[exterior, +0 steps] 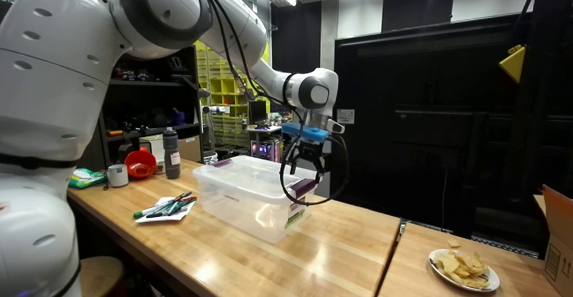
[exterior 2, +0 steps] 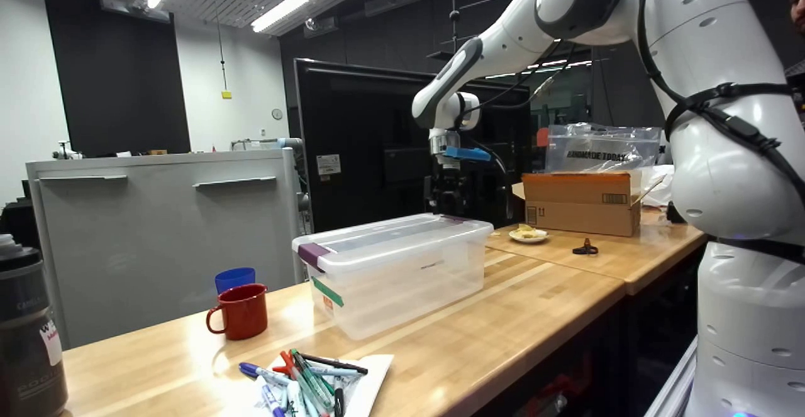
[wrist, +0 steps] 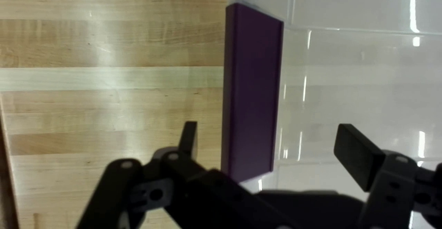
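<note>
The lidded bin (exterior: 250, 204) blocks the middle of the surface (exterior: 322, 252). Between it and the robot-side long edge, a broad strip of wood offers passage until the markers (exterior 2: 311, 382) narrow it; more room opens between bin and the short edge facing the chip plate (exterior: 493, 281). The black screen (exterior: 403, 162) walls off the opposite long edge. There, past the bin's other end, the red mug (exterior 2: 245, 312) and blue cup (exterior 2: 234, 278) obstruct. The purple latch (wrist: 253, 94) shows between the 2 fingers (wrist: 361, 158).
</note>
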`<state>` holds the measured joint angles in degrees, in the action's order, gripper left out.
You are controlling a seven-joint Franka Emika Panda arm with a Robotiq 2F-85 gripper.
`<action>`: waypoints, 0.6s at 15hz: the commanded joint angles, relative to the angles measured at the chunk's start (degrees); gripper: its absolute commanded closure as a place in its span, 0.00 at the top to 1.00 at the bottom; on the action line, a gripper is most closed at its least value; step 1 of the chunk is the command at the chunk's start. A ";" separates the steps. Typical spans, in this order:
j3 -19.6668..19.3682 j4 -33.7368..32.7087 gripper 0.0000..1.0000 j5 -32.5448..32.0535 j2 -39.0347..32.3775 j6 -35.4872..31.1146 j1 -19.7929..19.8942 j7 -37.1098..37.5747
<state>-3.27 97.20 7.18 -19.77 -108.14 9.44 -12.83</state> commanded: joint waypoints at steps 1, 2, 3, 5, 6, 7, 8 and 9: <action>-0.16 0.39 1.00 1.19 -0.06 -0.56 0.61 -0.77; -0.20 0.49 1.00 1.19 -0.21 -0.59 0.74 -0.80; -0.27 0.64 1.00 1.13 -0.38 -0.64 0.82 -0.79; -0.38 0.77 1.00 1.08 -0.78 -0.73 1.02 -0.82; -0.43 0.72 1.00 1.09 -1.03 -0.78 1.10 -0.85; -0.44 0.64 1.00 1.12 -1.28 -0.82 1.19 -0.86; -0.46 0.59 1.00 1.12 -1.50 -0.89 1.28 -0.89; -0.45 0.48 1.00 1.14 -1.73 -0.98 1.33 -0.91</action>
<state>-3.72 97.49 7.19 -21.42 -108.67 10.20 -12.84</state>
